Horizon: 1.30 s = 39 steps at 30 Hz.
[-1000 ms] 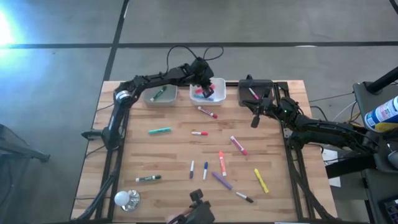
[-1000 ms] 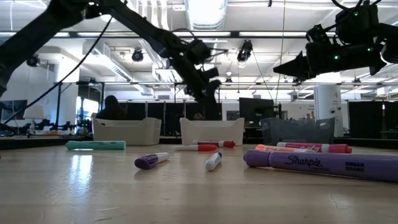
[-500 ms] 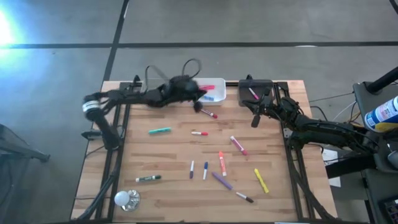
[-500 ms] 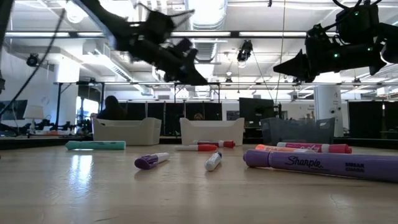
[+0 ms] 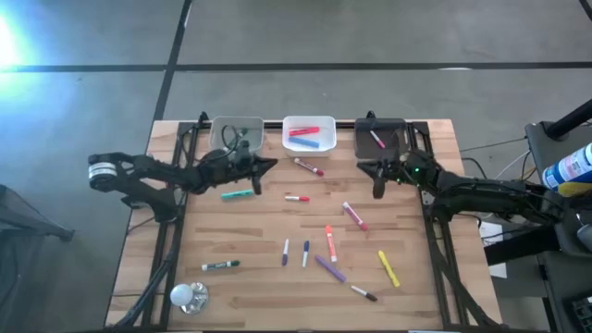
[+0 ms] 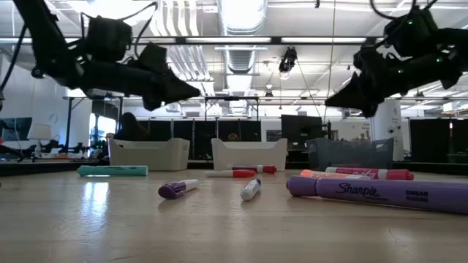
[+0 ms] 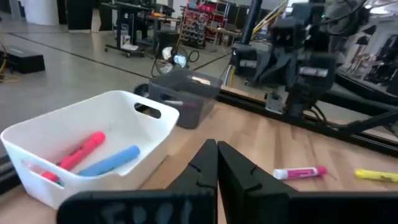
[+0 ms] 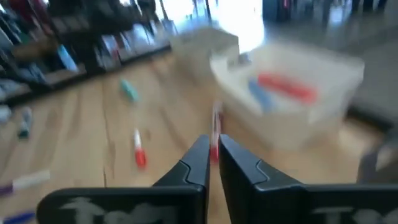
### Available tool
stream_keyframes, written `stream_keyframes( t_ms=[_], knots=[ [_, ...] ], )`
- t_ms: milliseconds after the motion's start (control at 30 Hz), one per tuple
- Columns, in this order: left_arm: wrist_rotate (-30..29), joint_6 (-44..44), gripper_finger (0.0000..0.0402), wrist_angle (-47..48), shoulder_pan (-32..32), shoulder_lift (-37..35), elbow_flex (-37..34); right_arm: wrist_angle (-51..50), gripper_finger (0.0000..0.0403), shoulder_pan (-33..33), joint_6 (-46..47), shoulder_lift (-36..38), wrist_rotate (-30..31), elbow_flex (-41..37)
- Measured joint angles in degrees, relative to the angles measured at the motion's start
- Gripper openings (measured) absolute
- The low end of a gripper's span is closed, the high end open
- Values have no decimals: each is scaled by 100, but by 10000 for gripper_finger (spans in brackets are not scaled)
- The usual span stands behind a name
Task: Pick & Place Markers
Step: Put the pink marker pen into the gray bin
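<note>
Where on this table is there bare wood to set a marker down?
Bare wood lies between the teal marker and the green marker, and on the right edge beyond the yellow marker. The centre-right cluster around the orange marker is crowded.

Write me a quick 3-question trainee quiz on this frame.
1. True or false: the white bin holds a red marker and a blue marker.
2. Which thing on the table lies nearest the left gripper? A) teal marker B) yellow marker C) light bulb
3. Fill in: the right gripper hovers nearest the ____ bin.

Key: 1 true; 2 A; 3 black (the black bin).
</note>
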<state>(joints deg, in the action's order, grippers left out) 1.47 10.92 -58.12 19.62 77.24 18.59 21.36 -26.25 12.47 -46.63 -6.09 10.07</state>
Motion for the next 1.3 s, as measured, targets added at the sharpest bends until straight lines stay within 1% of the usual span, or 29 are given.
stream_keyframes(
  t_ms=[100,200,267,333,400,467,567,667,767,867,1067,1300],
  knots=[
    [1,34,4,-147,-84,-36,-226,-1431,55,368,335,0,343,399],
    [-1,32,4,-165,-133,-38,-289,-3084,84,823,737,-53,695,927],
    [1,35,4,-163,-144,-24,-289,-4036,104,1156,1103,-109,793,1257],
    [-1,39,4,-164,-146,-23,-288,-4752,124,1534,1570,-213,829,1509],
    [-2,29,4,-149,-146,-23,-287,-5246,144,1946,2031,-365,938,1650],
    [-2,-3,4,-135,-146,-23,-271,-5421,163,2335,2436,-559,977,1741],
    [-2,-10,4,-145,-146,-23,-249,-5418,186,2768,3015,-938,975,1830],
    [-2,-11,4,-141,-146,-23,-247,-5422,201,3020,3516,-1400,909,1979],
    [-2,-9,4,-141,-146,-20,-247,-5419,208,3256,3661,-1845,769,2183],
    [-124,42,4,-143,-146,-20,-247,-5430,210,3383,3638,-2246,739,2355],
    [-157,105,4,-143,-146,-20,-247,-5416,209,3385,3671,-2920,608,2609],
    [-157,213,4,-145,-146,-18,-247,-5420,183,3389,3710,-3627,562,2742]
  ],
)
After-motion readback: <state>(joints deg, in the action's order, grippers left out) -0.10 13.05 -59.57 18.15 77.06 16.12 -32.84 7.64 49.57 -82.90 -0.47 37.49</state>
